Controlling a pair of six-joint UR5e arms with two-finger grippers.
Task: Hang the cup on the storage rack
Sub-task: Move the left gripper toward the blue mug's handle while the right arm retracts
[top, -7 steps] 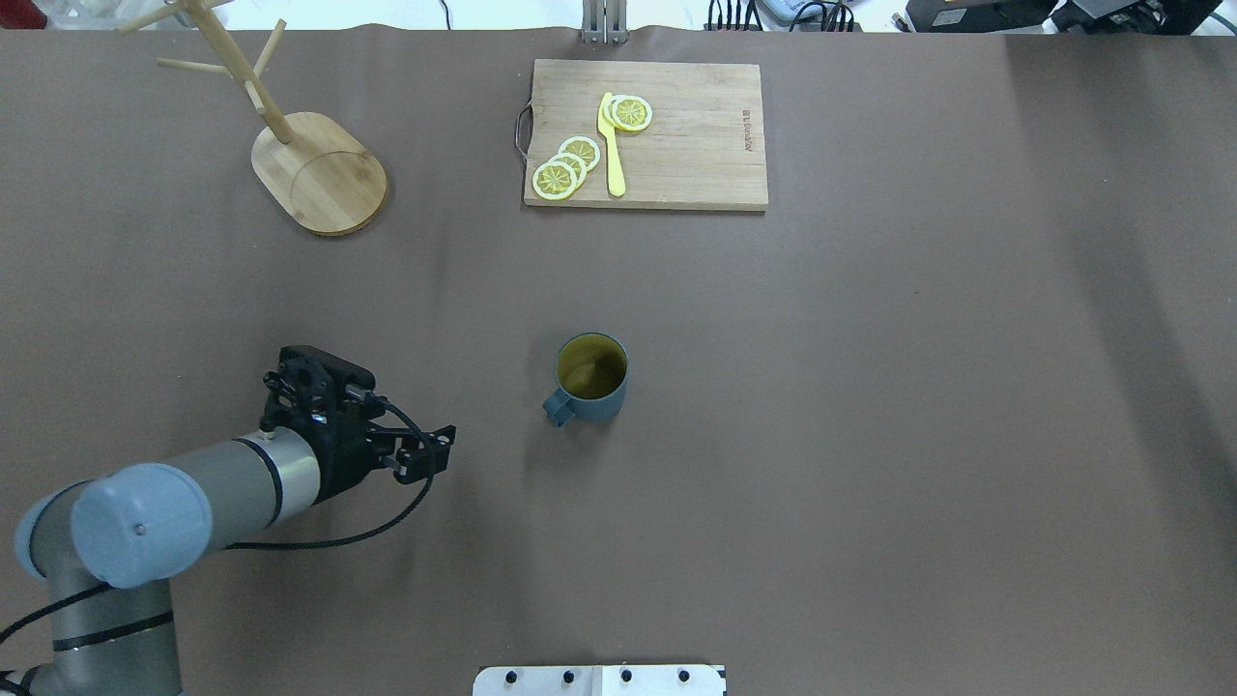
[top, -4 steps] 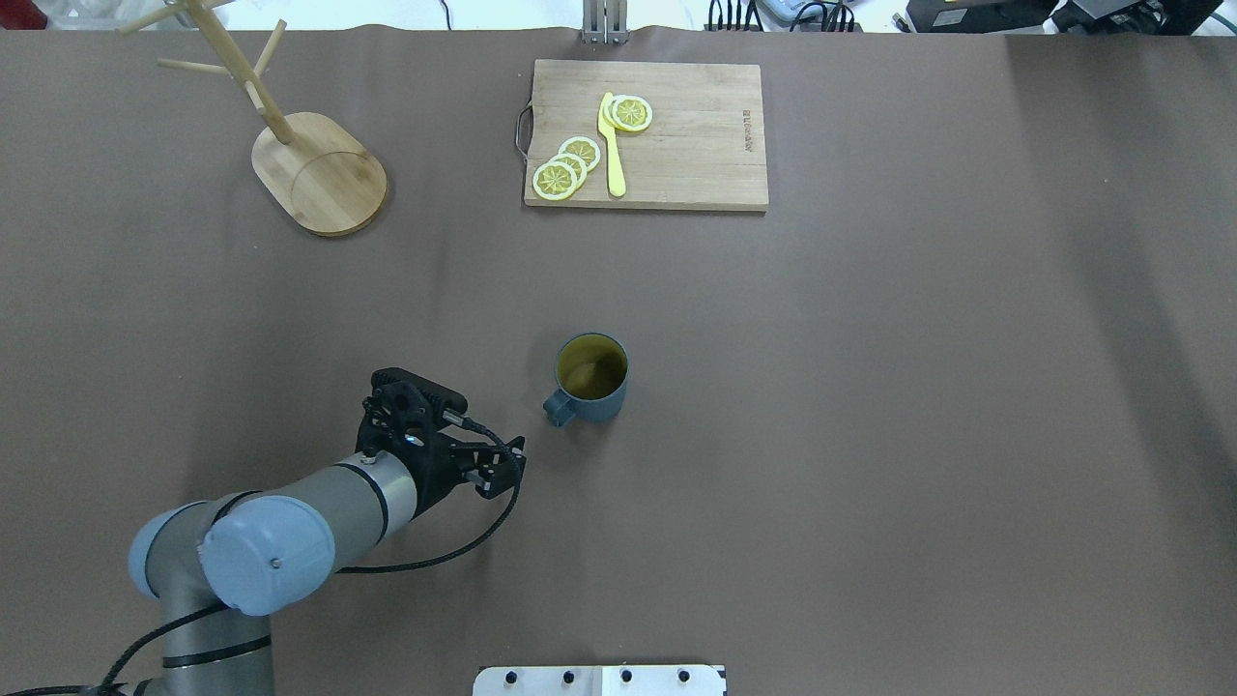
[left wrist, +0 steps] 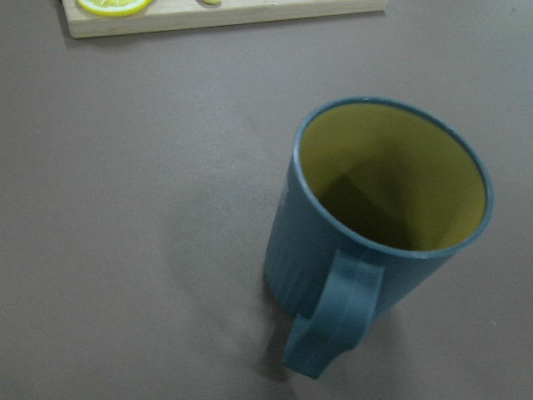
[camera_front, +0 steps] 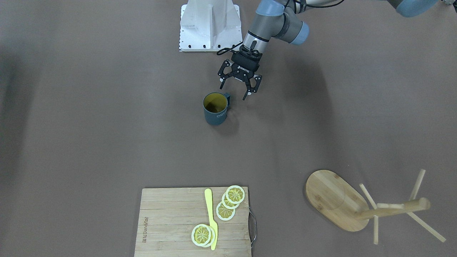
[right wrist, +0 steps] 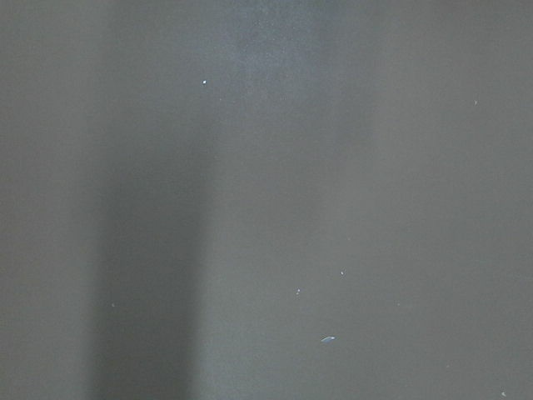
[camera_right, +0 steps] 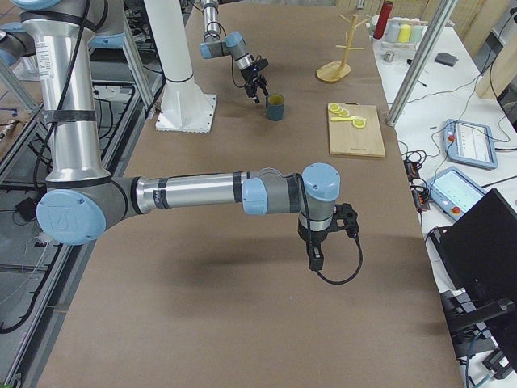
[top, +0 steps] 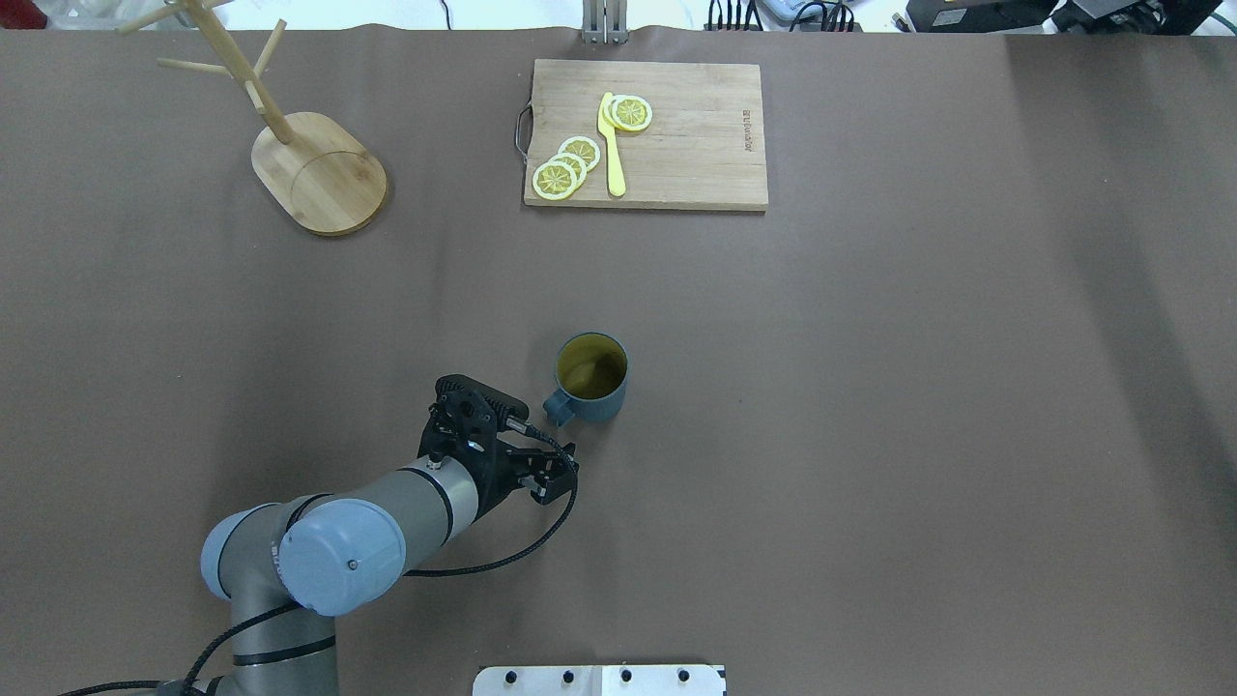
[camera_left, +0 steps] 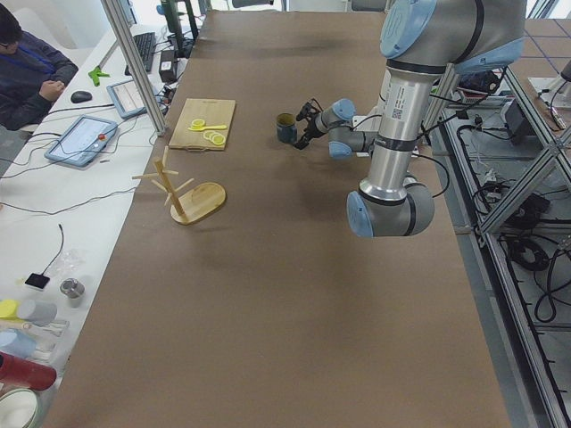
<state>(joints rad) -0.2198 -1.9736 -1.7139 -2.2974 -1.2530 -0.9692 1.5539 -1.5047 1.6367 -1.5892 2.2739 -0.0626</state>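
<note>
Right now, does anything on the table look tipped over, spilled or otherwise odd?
Nothing stands out. The mug stands upright and empty, the mug tree is upright, and the lemon slices and yellow knife lie on the cutting board.

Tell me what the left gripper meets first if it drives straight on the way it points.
Likely the loop handle of the dark slate-blue ribbed mug with yellow interior, which faces the open left gripper; height is hard to judge.

The brown table (top: 870, 387) carries a cup (top: 591, 379) in the middle, a rack (top: 321, 176) far left, and a cutting board (top: 686, 159) far centre.
</note>
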